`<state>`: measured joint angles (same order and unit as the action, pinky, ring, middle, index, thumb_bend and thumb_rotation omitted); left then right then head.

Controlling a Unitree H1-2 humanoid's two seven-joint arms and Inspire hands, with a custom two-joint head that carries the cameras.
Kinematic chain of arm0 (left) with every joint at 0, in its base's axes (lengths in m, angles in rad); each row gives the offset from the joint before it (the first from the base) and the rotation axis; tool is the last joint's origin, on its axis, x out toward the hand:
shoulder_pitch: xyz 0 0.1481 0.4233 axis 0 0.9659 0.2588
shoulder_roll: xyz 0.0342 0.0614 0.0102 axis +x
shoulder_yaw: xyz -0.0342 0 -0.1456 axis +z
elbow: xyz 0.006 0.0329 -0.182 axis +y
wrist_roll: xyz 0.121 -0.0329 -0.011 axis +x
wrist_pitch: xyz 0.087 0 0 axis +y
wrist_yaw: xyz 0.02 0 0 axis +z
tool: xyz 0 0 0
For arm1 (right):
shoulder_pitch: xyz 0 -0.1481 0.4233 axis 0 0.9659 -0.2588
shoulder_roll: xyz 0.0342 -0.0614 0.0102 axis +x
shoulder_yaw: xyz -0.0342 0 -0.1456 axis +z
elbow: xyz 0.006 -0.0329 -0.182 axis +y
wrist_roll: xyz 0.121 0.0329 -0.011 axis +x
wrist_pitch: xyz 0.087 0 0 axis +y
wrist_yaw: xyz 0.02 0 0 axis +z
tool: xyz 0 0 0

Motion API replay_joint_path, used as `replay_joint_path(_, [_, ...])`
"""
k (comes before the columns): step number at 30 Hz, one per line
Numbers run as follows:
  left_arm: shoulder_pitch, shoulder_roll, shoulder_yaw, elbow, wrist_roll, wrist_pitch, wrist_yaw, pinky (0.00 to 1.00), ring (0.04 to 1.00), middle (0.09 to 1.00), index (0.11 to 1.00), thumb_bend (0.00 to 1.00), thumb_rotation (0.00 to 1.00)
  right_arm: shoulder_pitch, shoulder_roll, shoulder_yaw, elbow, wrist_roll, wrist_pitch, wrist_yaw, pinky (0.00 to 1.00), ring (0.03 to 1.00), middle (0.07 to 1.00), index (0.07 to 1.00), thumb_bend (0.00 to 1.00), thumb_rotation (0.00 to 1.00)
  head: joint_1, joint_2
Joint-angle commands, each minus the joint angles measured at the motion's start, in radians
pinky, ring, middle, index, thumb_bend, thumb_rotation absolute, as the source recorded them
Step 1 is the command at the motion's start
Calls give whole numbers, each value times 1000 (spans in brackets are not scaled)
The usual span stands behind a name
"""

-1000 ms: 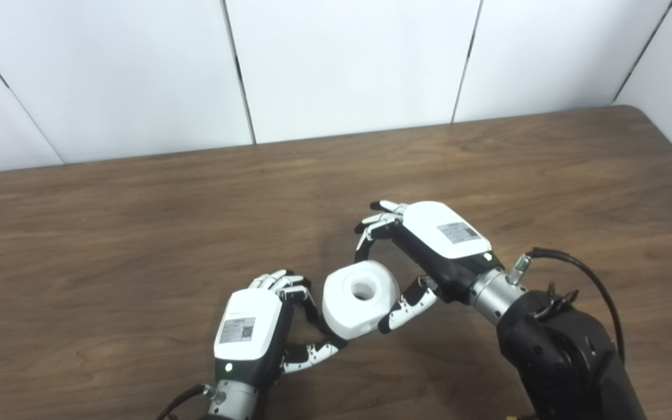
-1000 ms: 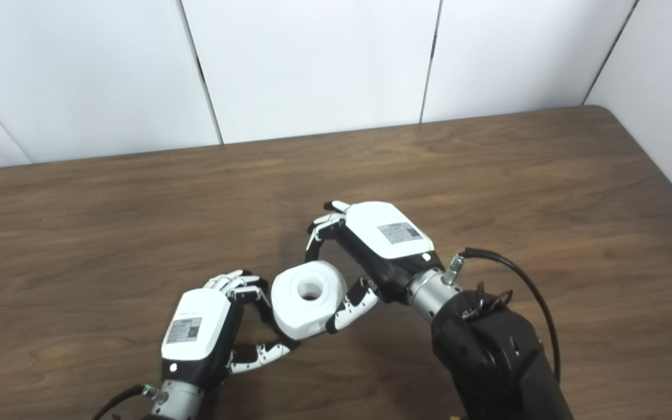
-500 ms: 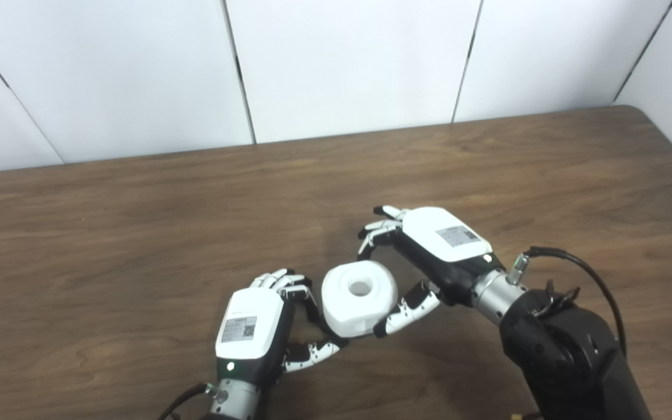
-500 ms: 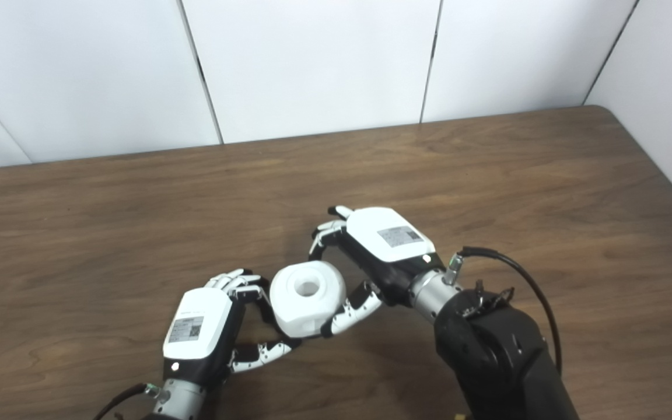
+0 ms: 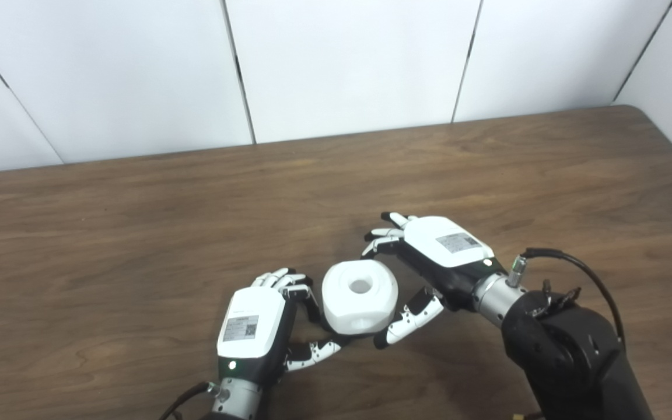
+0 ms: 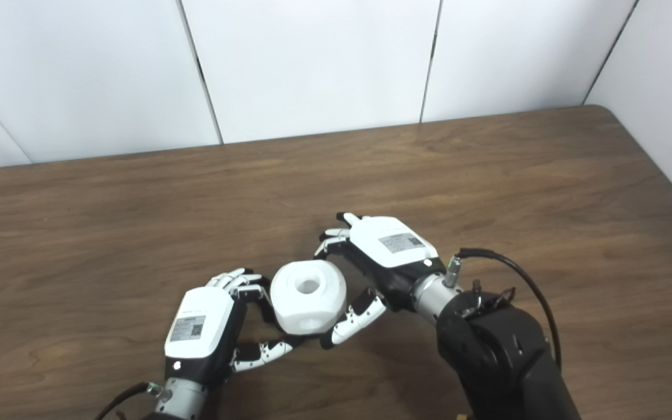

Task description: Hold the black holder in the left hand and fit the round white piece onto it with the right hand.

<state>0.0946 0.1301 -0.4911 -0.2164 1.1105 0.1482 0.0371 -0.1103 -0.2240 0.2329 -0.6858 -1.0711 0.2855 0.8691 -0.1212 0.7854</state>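
Left hand (image 5: 252, 326) is curled around something dark tucked under its fingers, presumably the black holder (image 5: 312, 308), though it's mostly hidden so I can't really make it out. Sitting right against that hand is the round white piece (image 5: 360, 296): chunky, matte white, rounded edges with flattish facets, a hole in the top and a smaller dimple on the front side. Right hand (image 5: 429, 265) hangs just beside it, fingers spread, thumb near the piece's lower edge, gripping nothing. All of it sits low over the brown wooden bench (image 5: 137, 233), near the front.
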Motion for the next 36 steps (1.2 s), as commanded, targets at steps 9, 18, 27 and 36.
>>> replay_joint_path(9, [7,4,-19,40,35,20,-49,831,840,748,488,521,49,-37,7,-29,-36,16,6,16,1000,1000,901,725,1000,433,1,-3])
replay_joint_path(18, [-3,9,-15,61,28,13,-35,826,834,743,488,521,50,-84,2,-52,-83,-18,56,181,1000,1000,998,884,1000,538,10,-8])
replay_joint_path(27, [-27,22,2,57,16,29,-72,844,844,759,493,523,68,-136,-12,-110,-119,-26,102,307,1000,1000,1000,918,1000,541,23,-21])
replay_joint_path(36, [-25,36,41,-67,-5,71,-241,857,832,780,709,948,303,-166,-59,-165,-134,-10,139,357,1000,1000,1000,924,1000,517,40,-30])
